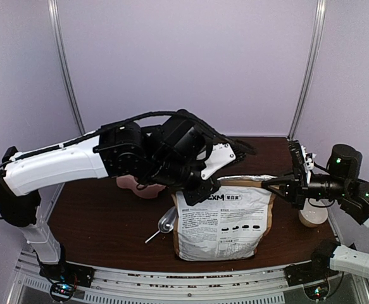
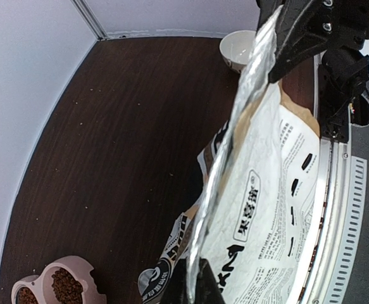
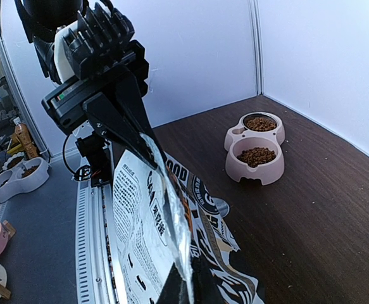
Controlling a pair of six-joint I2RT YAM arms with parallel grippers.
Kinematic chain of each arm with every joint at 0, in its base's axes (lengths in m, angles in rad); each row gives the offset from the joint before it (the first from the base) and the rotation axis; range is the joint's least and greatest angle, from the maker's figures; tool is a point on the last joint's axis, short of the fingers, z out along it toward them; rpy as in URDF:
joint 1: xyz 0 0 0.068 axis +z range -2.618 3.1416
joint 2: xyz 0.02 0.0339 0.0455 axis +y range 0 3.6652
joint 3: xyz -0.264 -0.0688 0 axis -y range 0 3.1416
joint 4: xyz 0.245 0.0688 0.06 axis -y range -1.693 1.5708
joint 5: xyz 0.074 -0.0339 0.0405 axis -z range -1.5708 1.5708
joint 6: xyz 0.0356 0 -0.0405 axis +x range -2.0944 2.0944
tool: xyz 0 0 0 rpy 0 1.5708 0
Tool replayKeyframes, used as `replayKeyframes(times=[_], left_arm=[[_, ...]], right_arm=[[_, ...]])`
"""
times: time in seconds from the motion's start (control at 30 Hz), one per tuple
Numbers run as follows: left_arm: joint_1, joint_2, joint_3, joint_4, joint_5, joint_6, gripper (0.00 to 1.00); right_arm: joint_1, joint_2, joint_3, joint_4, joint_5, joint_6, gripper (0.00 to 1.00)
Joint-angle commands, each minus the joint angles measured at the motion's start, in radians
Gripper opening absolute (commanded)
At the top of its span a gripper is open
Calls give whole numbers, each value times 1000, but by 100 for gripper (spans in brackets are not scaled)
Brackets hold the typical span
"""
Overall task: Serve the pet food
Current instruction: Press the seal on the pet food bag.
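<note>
The pet food bag (image 1: 222, 221) stands upright at the table's front middle, white with black print. Its foil top edge (image 2: 235, 152) is pinched flat and stretched between both grippers. My left gripper (image 1: 203, 190) is shut on the left end of that edge, my right gripper (image 1: 271, 183) on the right end. In the left wrist view my left gripper (image 2: 197, 282) clamps the foil, and in the right wrist view my right gripper (image 3: 187, 292) does the same. Brown pet food (image 3: 256, 156) fills both basins of the pink feeder (image 3: 260, 174). The bag's contents are hidden.
A metal scoop (image 1: 165, 221) lies on the table left of the bag. A white bowl (image 1: 314, 216) sits at the right edge, under the right arm. The pink feeder (image 1: 140, 187) is behind the left arm. More bowls (image 3: 19, 177) sit off the table.
</note>
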Motion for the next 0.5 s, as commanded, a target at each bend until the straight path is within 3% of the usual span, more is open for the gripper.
replayKeyframes(times=[0.0, 0.13, 0.27, 0.47], left_arm=[[66, -71, -33, -193, -191, -14, 0], [71, -79, -48, -192, -196, -18, 8], [74, -93, -73, -193, -203, -22, 0], [83, -121, -108, -193, -208, -36, 2]], right_arm=[[-17, -40, 47, -7, 64, -9, 0], [-16, -43, 48, -11, 68, -10, 0], [-18, -47, 46, -15, 74, -12, 0], [-19, -49, 48, -16, 77, -14, 0]])
